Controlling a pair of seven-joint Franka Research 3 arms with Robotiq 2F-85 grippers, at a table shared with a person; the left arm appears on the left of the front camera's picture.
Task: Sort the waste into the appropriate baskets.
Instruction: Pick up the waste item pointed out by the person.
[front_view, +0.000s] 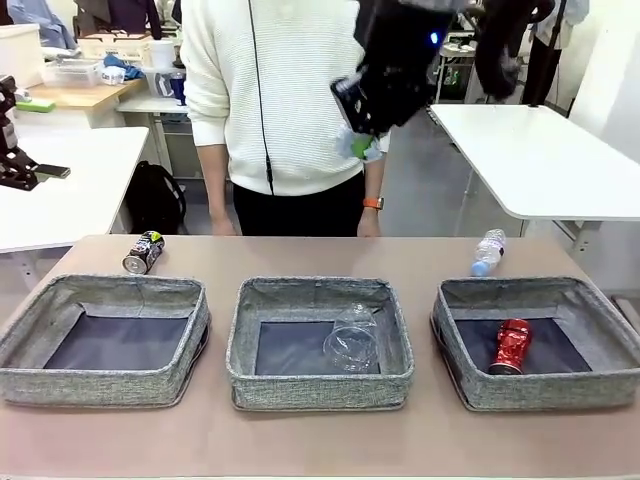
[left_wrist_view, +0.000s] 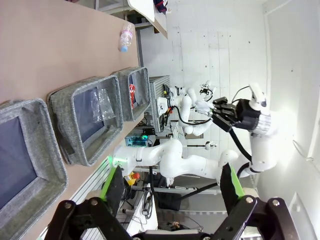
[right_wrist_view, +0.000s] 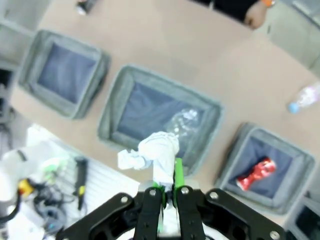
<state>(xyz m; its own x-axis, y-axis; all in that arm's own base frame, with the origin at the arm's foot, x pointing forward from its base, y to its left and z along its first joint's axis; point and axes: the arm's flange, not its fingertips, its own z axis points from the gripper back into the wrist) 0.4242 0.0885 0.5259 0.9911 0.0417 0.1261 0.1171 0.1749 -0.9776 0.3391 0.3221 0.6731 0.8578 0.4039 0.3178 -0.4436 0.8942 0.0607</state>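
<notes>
My right gripper (front_view: 362, 140) hangs high above the table's near side, shut on a crumpled white paper wad (right_wrist_view: 152, 152). In the right wrist view the wad hangs over the near edge of the middle basket (right_wrist_view: 112, 112). A clear plastic cup (front_view: 352, 342) lies in the middle basket (front_view: 320, 385). The crushed red can (front_view: 512, 345) rests in the right basket (front_view: 540, 390). The left basket (front_view: 100, 385) holds nothing. A dark printed can (front_view: 143, 252) and a small clear bottle (front_view: 487, 252) lie on the table behind the baskets. My left gripper (left_wrist_view: 170, 192) is open and holds nothing.
A person in a white sweater (front_view: 270, 90) stands at the far edge with a hand (front_view: 370, 222) by the table. White tables (front_view: 540, 150) stand behind. Bare tabletop runs in front of the baskets and behind them.
</notes>
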